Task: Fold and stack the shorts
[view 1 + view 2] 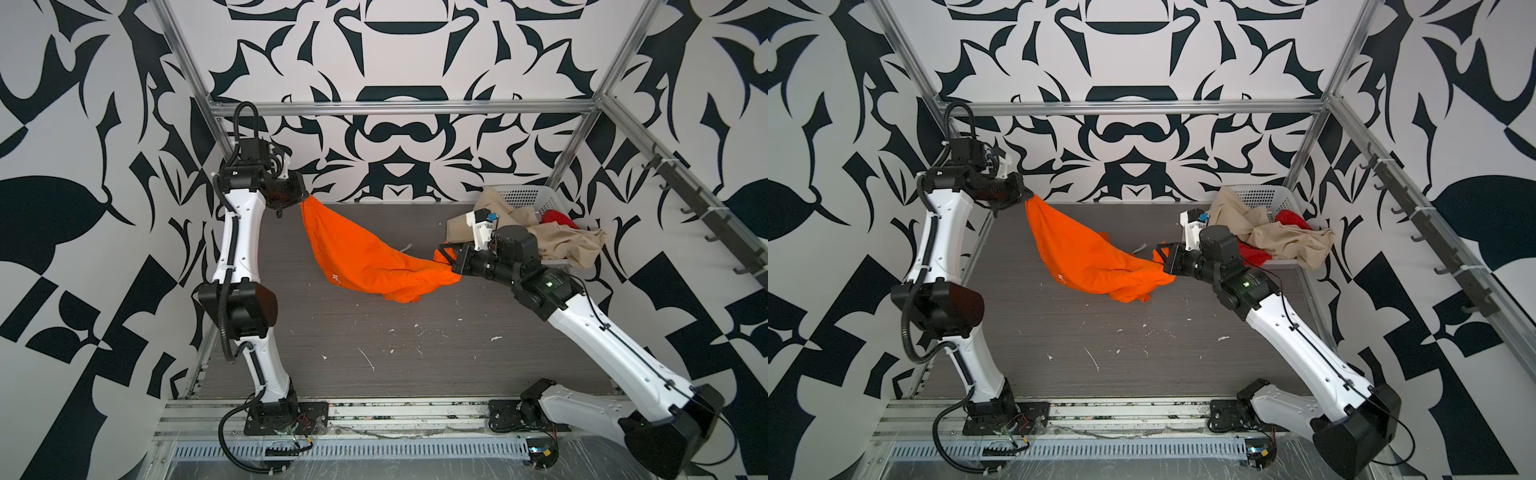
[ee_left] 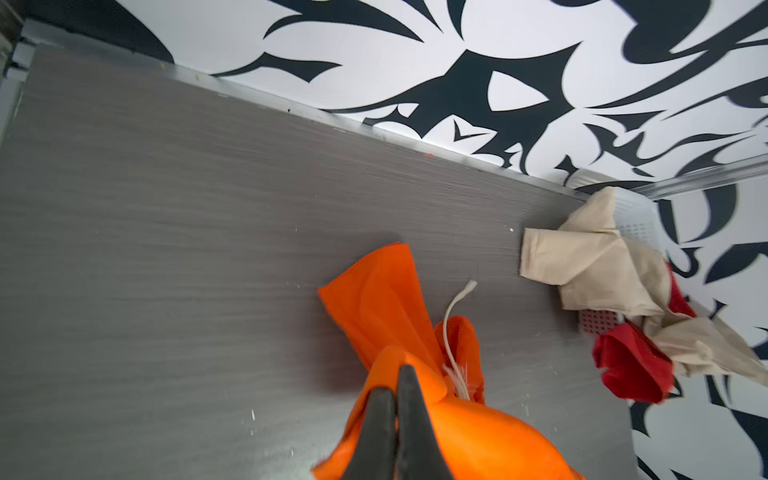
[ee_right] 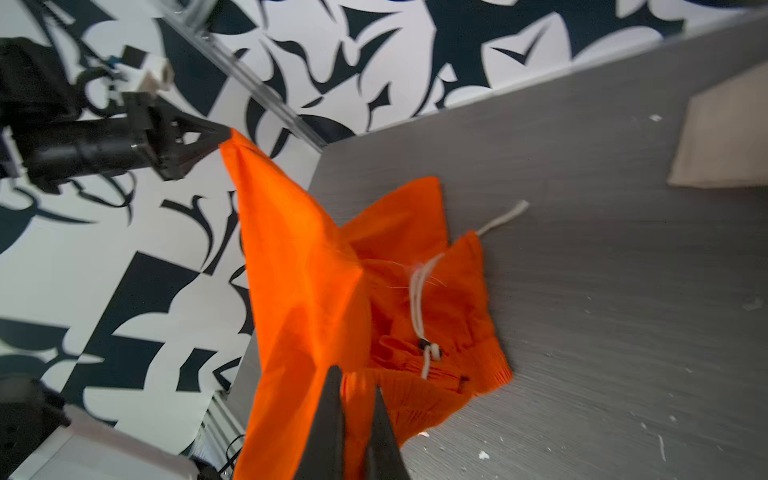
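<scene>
Orange cloth, the orange shorts [image 1: 365, 257], hangs slung between two arms over the grey surface [image 1: 374, 345], on the side of the white basket [image 1: 523, 197] that faces the left arm [image 1: 239, 237]. The left jaws are closed on the corner of the shorts farthest from the basket and hold it raised. The right jaws, on the right arm [image 1: 602, 332], are closed on the bunched end nearest the basket, just in front of it. Between the two grips the fabric sags in a curve. Whether its lowest fold touches the surface cannot be told from either top view. A small white logo [image 1: 336, 278] shows on the sagging part, away from the basket. The left wrist view shows the dark jaws shut on a gathered orange fold, with the white drawstring [image 2: 451, 324] trailing loose toward the basket. In the right wrist view the jaws stand nearly together with orange cloth pinched between them, and the elastic waistband hangs beside them.

The beige shorts [image 1: 561, 241] lie crumpled over the basket's front rim, spilling outside it. The red shorts [image 1: 555, 218] sit in the basket, partly under the beige pair, and in the left wrist view a red bunch hangs out over the basket's edge.
</scene>
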Motion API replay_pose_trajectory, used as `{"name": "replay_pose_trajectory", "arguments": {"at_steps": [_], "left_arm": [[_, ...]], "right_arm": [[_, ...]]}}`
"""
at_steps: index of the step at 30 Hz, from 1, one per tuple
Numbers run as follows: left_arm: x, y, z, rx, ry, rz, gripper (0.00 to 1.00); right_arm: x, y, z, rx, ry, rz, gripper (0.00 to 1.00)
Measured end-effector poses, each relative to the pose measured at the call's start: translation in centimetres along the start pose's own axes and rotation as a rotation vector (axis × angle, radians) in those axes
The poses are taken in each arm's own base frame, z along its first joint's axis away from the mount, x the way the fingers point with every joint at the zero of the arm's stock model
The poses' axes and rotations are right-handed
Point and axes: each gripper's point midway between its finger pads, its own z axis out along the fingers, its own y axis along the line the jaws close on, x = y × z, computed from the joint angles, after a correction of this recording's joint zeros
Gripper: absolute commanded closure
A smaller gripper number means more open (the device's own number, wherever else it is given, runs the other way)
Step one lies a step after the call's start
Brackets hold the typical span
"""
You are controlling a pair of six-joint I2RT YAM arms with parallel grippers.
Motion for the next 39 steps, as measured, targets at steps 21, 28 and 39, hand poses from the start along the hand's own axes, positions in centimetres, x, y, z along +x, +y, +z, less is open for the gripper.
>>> {"name": "replay_pose_trajectory", "arguments": {"at_steps": [21,28,39], "left_arm": [[11.5,3.1,11.4,-0.115,0.267,-0.077,0.5],[19.0,1.5,3.2,-0.095,0.218,-0.165,0.53],[32.0,6.1,5.4,-0.225,0.437,-0.48,0.58]], "right_arm": [[4.6,-14.6,6.4,0.512,0.113,0.182,1.0],[4.6,-14.8,6.4,0.522,0.116,0.156,1.0],[4.5,-14.6,6.4,0.508,0.119,0.144,1.0]]}}
